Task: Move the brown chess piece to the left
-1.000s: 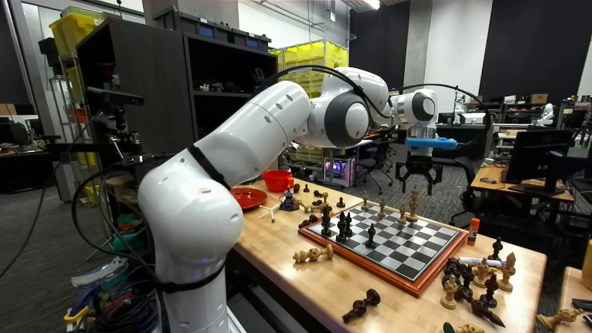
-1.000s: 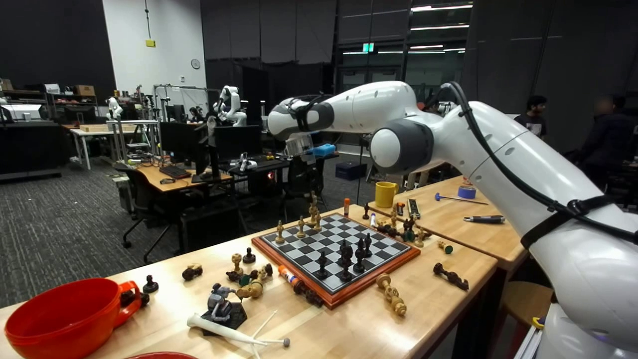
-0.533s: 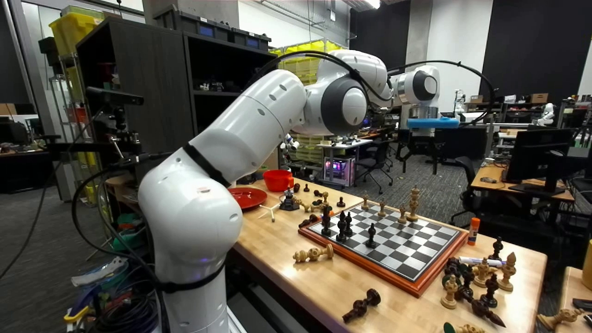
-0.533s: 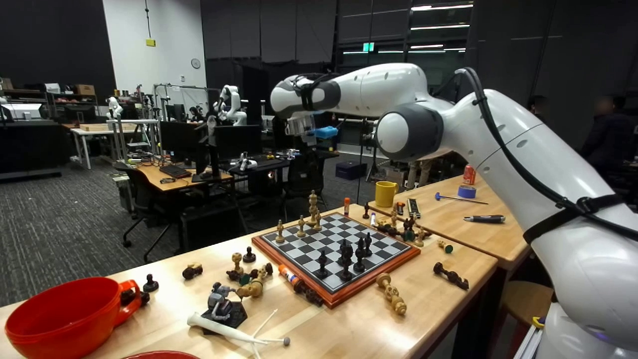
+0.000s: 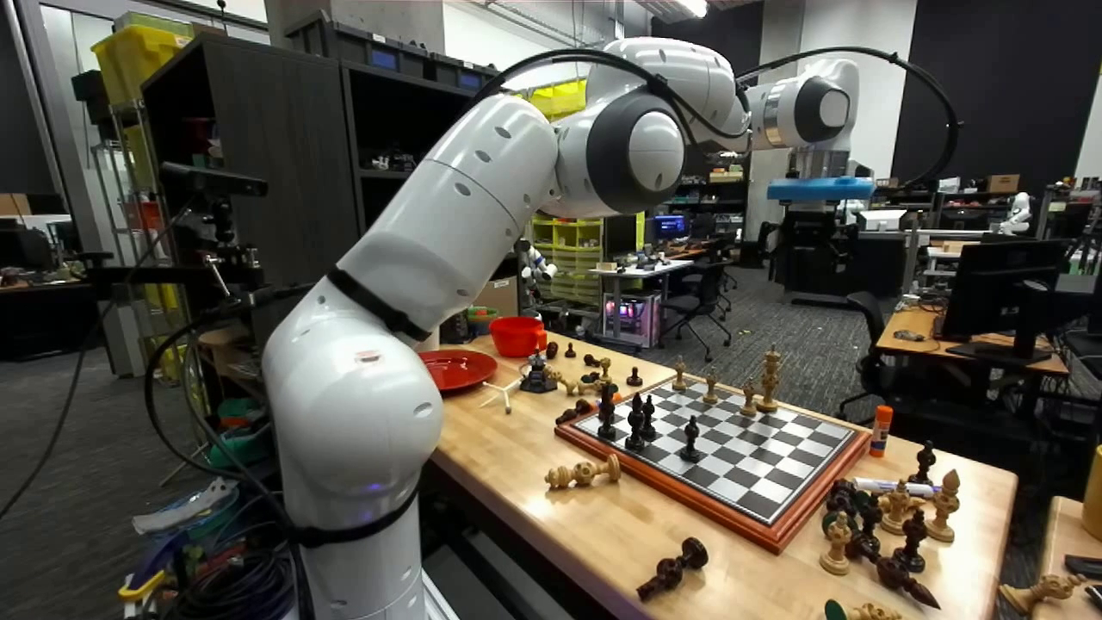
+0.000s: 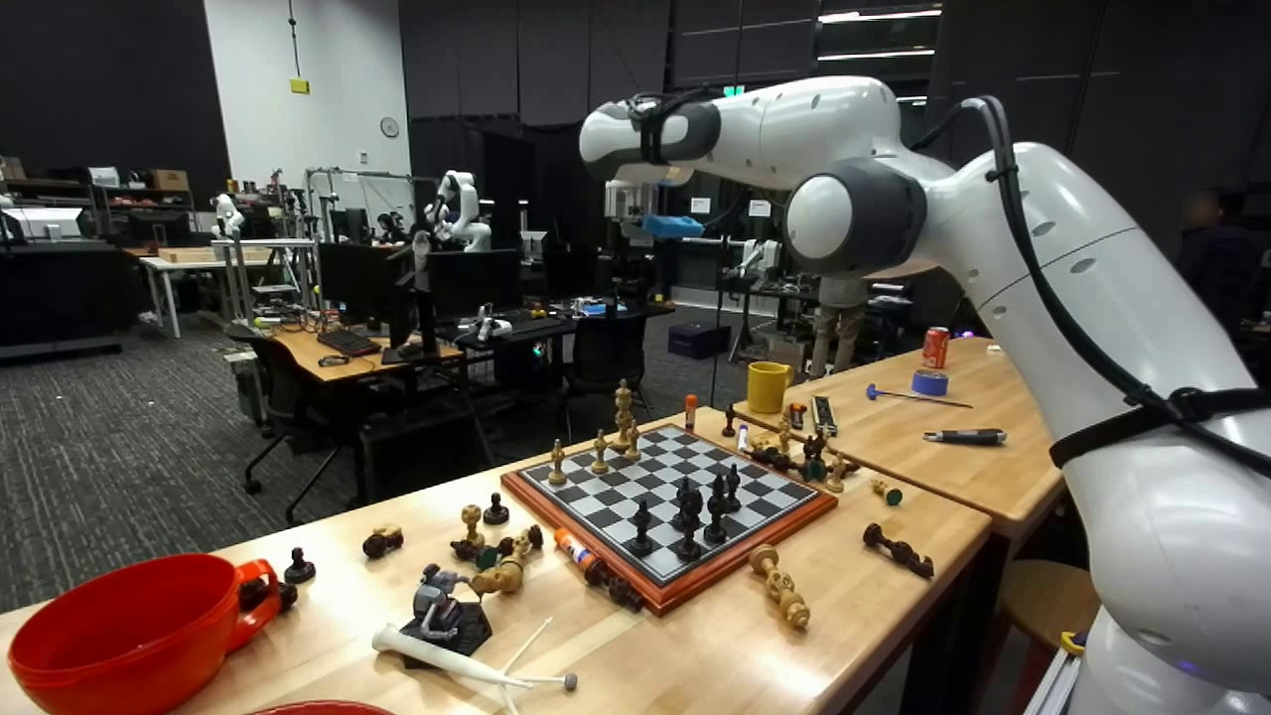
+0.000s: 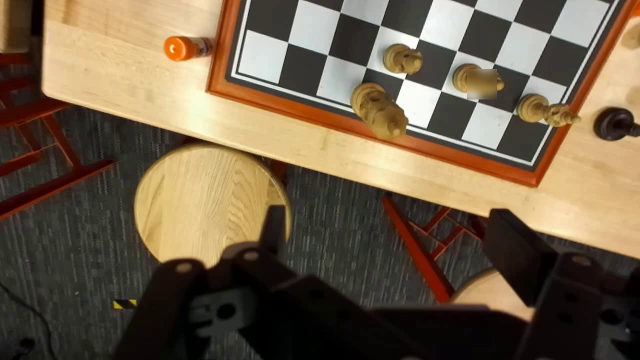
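Several light brown chess pieces stand upright near the far edge of the chessboard point(image 5: 689, 501), among them a tall one point(image 5: 769, 379) and a smaller one point(image 5: 710, 387). The tall piece also shows in the other exterior view point(image 6: 624, 412) and the wrist view point(image 7: 378, 112). Several dark brown pieces stand on the near side, such as one piece point(image 5: 691, 439). Which piece the task means, I cannot tell. My gripper point(image 7: 390, 222) is open and empty in the wrist view, its fingers wide apart over the floor beyond the table edge. It hangs high above the board in the exterior views.
Loose pieces lie around the board, including a light one point(image 5: 583, 472) and a dark one point(image 5: 673, 568). A glue stick point(image 5: 880, 430), red cup point(image 5: 516, 336), red plate point(image 5: 463, 368) and small robot figurine point(image 6: 437, 601) stand on the table. A stool point(image 7: 210, 200) is below the edge.
The arm has risen steadily, lifting my gripper well higher above the board and shifting it slightly to the right in one exterior view. The chess pieces have not moved.
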Motion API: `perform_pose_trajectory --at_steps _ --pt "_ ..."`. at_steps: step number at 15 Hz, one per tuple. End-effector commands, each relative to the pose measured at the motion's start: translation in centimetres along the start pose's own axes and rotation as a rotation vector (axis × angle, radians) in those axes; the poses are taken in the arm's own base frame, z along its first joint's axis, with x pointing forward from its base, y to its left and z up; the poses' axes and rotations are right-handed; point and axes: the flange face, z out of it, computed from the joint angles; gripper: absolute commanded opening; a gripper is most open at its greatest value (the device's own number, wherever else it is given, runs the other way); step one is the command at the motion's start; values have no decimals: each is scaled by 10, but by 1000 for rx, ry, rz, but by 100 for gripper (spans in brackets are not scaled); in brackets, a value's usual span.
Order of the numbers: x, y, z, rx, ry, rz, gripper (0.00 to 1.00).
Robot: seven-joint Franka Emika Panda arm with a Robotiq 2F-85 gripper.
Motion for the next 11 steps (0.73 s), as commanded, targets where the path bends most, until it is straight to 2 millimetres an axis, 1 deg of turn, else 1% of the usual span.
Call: perform_pose_trajectory --at_steps 1,3,4,7,11 --pt "-28 11 -24 5 59 83 100" --pt "-42 20 -29 -9 71 103 100" --pt "-22 21 -19 -16 59 73 100" --pt "-35 26 -25 -17 63 89 100" --pt "-36 24 -22 -15 61 89 100"
